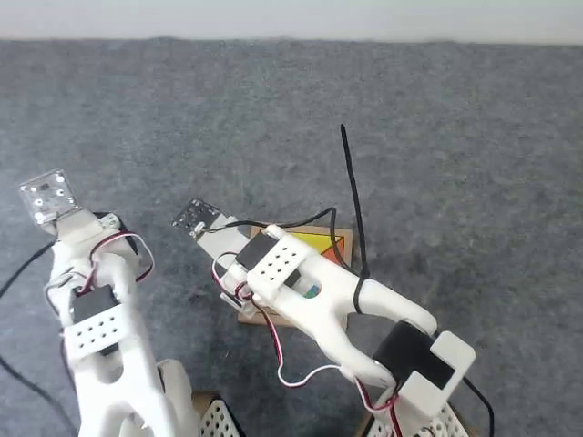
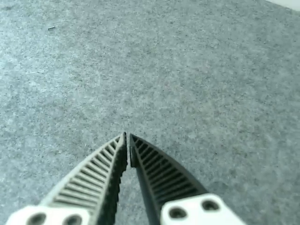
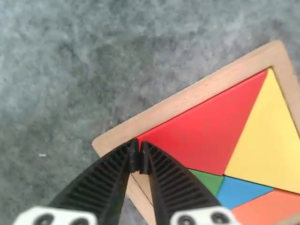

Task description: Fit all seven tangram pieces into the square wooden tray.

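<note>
Right pincer: your right gripper (image 3: 136, 157) is pressed together and empty, tips over the corner of the red triangle (image 3: 206, 136).
Tray: the wooden tray (image 3: 187, 96) lies on the carpet (image 3: 70, 56) under that arm.
Left pincer: your left gripper (image 2: 127, 138) is pressed together over carpet.

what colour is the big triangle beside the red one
Yellow triangular piece, clearest in right wrist view.

The right gripper (image 3: 139, 157), its jaws together, hung over a corner of the wooden tray (image 3: 187, 97), at the tip of the red triangle (image 3: 206, 136) lying against the yellow triangle (image 3: 267, 140).
</note>
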Robot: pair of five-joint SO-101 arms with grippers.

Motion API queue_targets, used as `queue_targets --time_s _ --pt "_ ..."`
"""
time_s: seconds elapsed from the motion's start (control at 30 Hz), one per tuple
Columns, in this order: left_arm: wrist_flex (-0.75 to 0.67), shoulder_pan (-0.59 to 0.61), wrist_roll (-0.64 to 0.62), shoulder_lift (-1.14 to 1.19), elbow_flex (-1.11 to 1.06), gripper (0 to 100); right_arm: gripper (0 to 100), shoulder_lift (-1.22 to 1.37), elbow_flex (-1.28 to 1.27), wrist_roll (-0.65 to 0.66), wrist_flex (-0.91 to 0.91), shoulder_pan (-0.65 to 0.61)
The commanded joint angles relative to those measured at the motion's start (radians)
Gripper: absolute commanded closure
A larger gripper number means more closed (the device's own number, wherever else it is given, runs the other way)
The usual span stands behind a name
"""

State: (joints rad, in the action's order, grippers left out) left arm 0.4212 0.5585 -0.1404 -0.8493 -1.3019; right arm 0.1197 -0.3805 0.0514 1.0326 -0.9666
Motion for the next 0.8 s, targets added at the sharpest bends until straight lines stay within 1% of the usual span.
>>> queue_targets --time_s 0.0,0.1,0.17,0.27,0.33,0.4,0.57,0.7,0.77 --pt "-0.023 0.003 -0.011 -0.014 0.015 99 97.6 -0.05 0.032 0.023 0.013 0.001" --pt "-0.023 0.003 -0.011 -0.014 0.015 99 97.6 -0.127 0.035 0.069 0.022 0.001" --pt "-0.023 0.003 -0.012 -0.015 0.015 99 97.6 -0.188 0.035 0.071 0.056 0.004" --pt "-0.023 0.003 -0.012 -0.015 0.013 99 97.6 -0.272 0.034 0.071 0.117 0.047" --pt "-0.023 0.003 -0.012 -0.015 0.013 99 97.6 -0.303 0.005 0.068 0.122 0.077" --pt "-0.023 -0.011 -0.009 -0.015 0.013 99 97.6 -0.303 -0.06 0.068 0.071 0.079" --pt "-0.023 -0.018 -0.008 -0.015 0.012 99 97.6 -0.202 -0.249 0.074 -0.168 0.022" --pt "-0.023 -0.02 -0.006 -0.02 -0.001 99 97.6 -0.087 -0.269 0.075 -0.186 0.015" --pt "-0.023 -0.029 -0.005 -0.021 -0.002 99 97.6 -0.074 -0.256 0.077 -0.183 0.03"
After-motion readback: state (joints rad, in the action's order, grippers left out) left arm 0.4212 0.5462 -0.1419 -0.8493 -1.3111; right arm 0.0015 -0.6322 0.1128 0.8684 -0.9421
